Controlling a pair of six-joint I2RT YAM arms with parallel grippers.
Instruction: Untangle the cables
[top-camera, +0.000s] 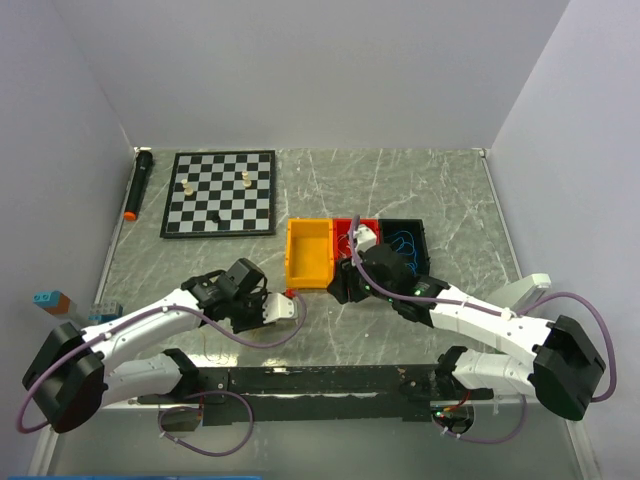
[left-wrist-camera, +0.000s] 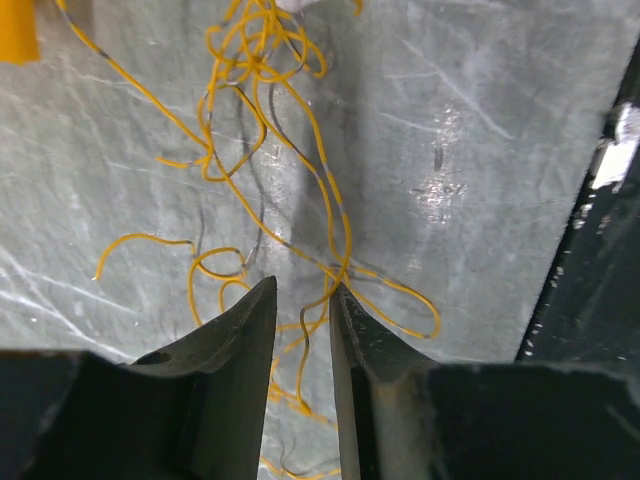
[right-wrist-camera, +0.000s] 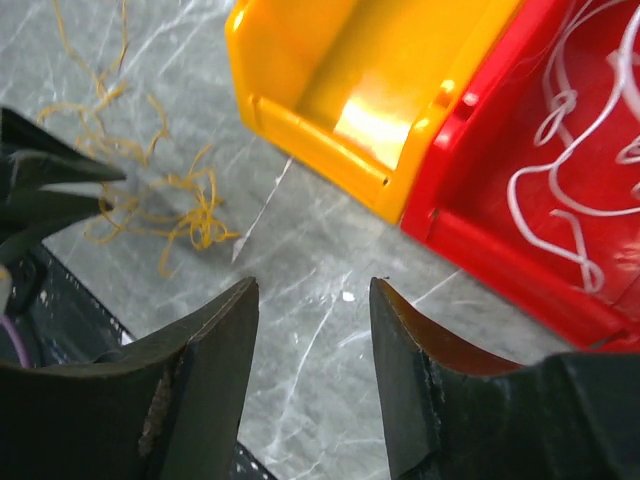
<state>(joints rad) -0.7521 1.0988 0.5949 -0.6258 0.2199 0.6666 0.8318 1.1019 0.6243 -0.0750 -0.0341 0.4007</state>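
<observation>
Grey-green marbled table (top-camera: 400, 180) with a smooth, slightly glossy finish, enclosed by plain white walls (top-camera: 300, 70). A chessboard (top-camera: 220, 193) lies at 10 o'clock on the overhead view, with a black marker (top-camera: 138, 185) at its left. Three bins stand side by side just past centre toward 1 o'clock.

Location of the cables: the white cable (right-wrist-camera: 513, 205) lies loosely coiled in the red bin (right-wrist-camera: 480, 250). The blue cable (top-camera: 405, 243) lies in the black bin (top-camera: 425, 235). The yellow bin (right-wrist-camera: 320, 140) holds nothing visible. The yellow cable (left-wrist-camera: 250, 55) is spread on the bare table at 7 o'clock from the bins, knotted densely at 12 o'clock in the left wrist view, with loose loops trailing toward 6 o'clock.

Left gripper (left-wrist-camera: 303, 287): claw stands narrowly parted, low over the table. Yellow strands cross the gap, and one touches the right-hand tip, but no pinch is evident. Right gripper (right-wrist-camera: 310, 285): claw spread wide, nothing between the fingers, hovering over bare table just in front of the yellow and red bins.

Handling assessment: the strand appears very light, limp and springy. It is likely to slide on this slick surface and slip out of a loose grip. Recommended hold is a single free loop clear of the knot, pinched fully. Pulling at the knot itself risks tightening it.
</observation>
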